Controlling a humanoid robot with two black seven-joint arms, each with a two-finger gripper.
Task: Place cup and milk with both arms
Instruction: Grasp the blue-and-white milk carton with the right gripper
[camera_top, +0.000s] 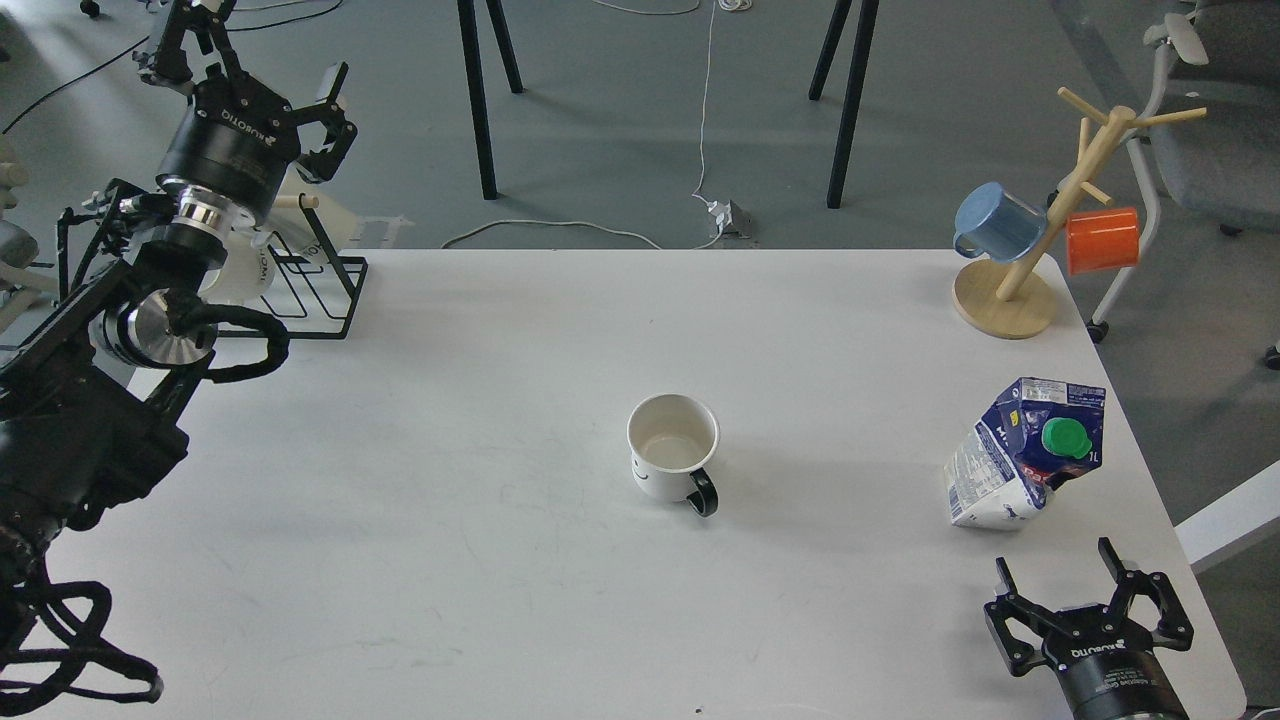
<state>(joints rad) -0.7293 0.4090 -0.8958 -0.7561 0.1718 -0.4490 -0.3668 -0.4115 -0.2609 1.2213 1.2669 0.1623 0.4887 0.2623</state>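
A white cup (672, 450) with a black handle stands upright and empty at the middle of the white table (500, 560). A crumpled blue and white milk carton (1000, 475) with a green cap stands leaning near the table's right edge. My left gripper (262, 65) is open and empty at the far left, raised over the dish rack, far from the cup. My right gripper (1052, 565) is open and empty at the front right corner, just in front of the carton and apart from it.
A wooden mug tree (1040, 240) with a blue mug (995, 222) and an orange mug (1102, 240) stands at the back right corner. A black wire dish rack (320, 290) with white dishes sits at the back left corner, partly behind my left arm.
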